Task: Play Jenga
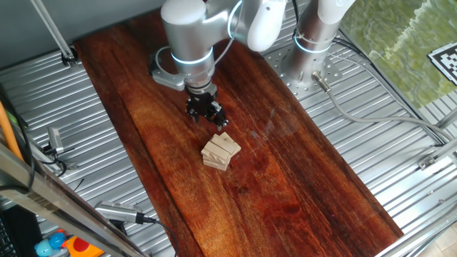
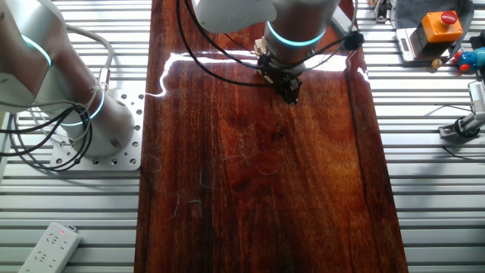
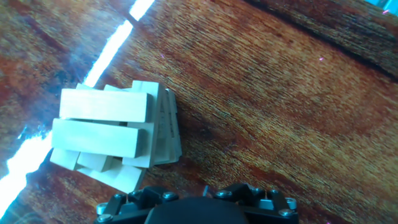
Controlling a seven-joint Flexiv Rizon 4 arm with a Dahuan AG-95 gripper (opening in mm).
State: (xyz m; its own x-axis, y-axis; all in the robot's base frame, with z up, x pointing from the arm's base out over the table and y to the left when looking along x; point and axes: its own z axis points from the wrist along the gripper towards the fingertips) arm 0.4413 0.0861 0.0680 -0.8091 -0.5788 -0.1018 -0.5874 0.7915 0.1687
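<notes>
Dark wood board (image 1: 285, 171) on ribbed metal table (image 1: 400, 143); power strip (image 2: 49, 246).

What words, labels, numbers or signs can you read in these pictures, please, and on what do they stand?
No text can be read anywhere.
Black-and-white square marker at the table's edge: a pattern only, cut off by the frame.
Jenga blocks: faint marks on one side face, too blurred to read.
Orange box with a red button: no legible label.
</notes>
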